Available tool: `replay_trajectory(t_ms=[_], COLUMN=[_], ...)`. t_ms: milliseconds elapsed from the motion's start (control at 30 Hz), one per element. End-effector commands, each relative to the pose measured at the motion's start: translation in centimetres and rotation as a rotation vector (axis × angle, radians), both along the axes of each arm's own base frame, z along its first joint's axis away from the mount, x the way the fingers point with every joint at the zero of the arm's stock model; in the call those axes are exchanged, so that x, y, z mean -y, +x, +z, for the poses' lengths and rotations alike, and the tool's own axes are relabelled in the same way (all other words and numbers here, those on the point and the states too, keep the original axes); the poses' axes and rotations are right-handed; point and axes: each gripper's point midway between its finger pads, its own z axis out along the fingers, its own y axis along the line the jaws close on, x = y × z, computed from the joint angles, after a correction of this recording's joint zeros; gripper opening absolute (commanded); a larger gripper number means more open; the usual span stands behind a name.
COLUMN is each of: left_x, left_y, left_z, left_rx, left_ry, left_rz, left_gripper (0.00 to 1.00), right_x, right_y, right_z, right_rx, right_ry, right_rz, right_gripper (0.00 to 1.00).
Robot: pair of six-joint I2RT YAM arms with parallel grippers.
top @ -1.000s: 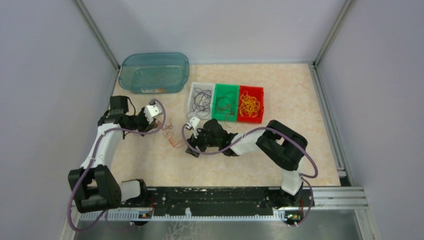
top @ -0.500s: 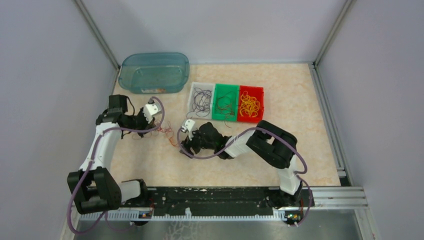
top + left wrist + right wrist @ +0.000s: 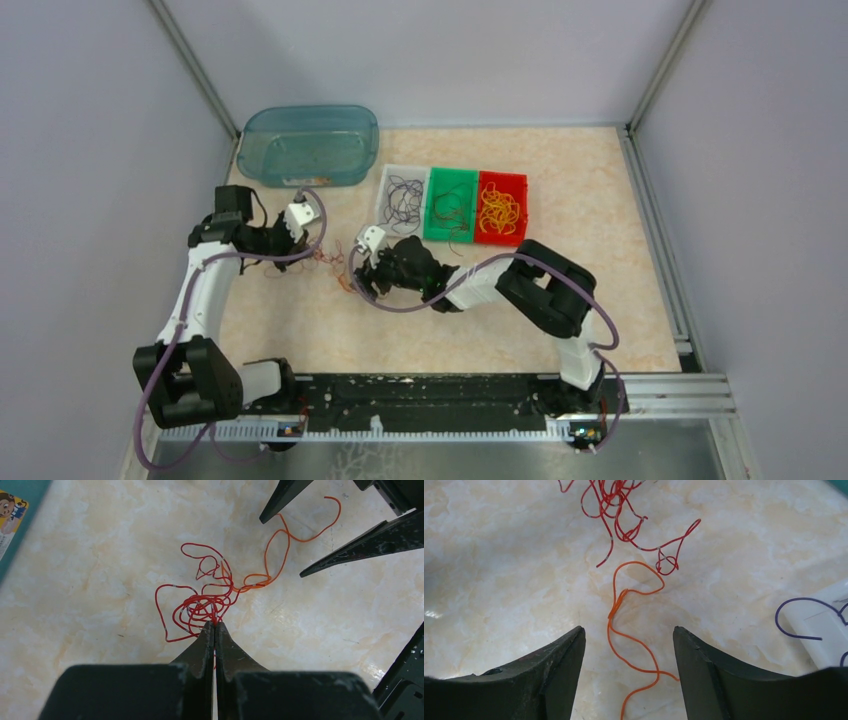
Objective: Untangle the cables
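A tangle of thin red cable [image 3: 200, 605] lies on the marbled tabletop, and my left gripper [image 3: 215, 625] is shut on its near strands. An orange cable [image 3: 280, 545] hooks into the tangle and trails away toward my right gripper. In the right wrist view that orange cable [image 3: 634, 650] runs along the table between the wide-apart fingers of my right gripper [image 3: 629, 635], which is open and touches nothing. The red tangle [image 3: 614, 505] sits just beyond it. From above, the cables [image 3: 335, 262] lie between the left gripper [image 3: 312, 250] and the right gripper [image 3: 356, 274].
A teal plastic tub [image 3: 308, 111] stands at the back left. Behind the right arm sit a white bin [image 3: 403, 168], a green bin [image 3: 452, 172] and a red bin [image 3: 503, 176], each holding sorted wires. A dark purple wire [image 3: 804, 620] hangs over the white bin's edge.
My right arm has slid left, bringing its open gripper up to the orange cable. My left gripper has barely moved, still shut on the red tangle.
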Motion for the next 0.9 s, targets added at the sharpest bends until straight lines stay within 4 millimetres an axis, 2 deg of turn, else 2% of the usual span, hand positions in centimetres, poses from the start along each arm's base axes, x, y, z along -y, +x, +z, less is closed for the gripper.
replay_trajectory(t_ms=[0, 67, 200, 267, 333, 367, 567, 767, 867], left_x=[0.3, 0.2, -0.1, -0.4, -0.6, -0.7, -1.1, -0.5, 0.3], left_y=[0.3, 0.7, 1.4, 1.5, 2.0, 2.2, 2.5, 2.3, 1.8], left_z=[1.3, 1.7, 2.5, 2.5, 2.8, 2.8, 2.9, 2.6, 2.8], left_rx=[0.032, 0.051, 0.090, 0.095, 0.122, 0.126, 0.138, 0.127, 0.111], left_ry=[-0.011, -0.010, -0.001, 0.014, 0.026, 0.030, 0.054, 0.023, -0.021], left_rz=[0.001, 0.011, 0.028, 0.037, 0.043, 0.047, 0.056, 0.038, 0.015], left_gripper=[0.00, 0.00, 0.00, 0.00, 0.00, 0.00, 0.00, 0.00, 0.00], right_x=[-0.5, 0.0, 1.0, 1.8, 2.4, 2.9, 6.1, 11.5, 13.8], right_y=[-0.1, -0.3, -0.8, -1.1, -1.1, -1.1, -2.3, -3.9, -4.0], right_z=[-2.0, -3.3, -4.3, -4.1, -2.5, -1.9, 1.7, 6.4, 9.4], right_rx=[-0.009, -0.023, -0.038, -0.038, -0.026, -0.022, 0.006, -0.017, -0.034], right_ry=[-0.030, -0.061, -0.081, -0.063, -0.021, -0.006, 0.061, 0.171, 0.235], right_rz=[0.013, 0.010, 0.003, -0.017, -0.045, -0.059, -0.103, -0.178, -0.216], right_gripper=[0.64, 0.60, 0.42, 0.27, 0.07, 0.00, 0.00, 0.00, 0.00])
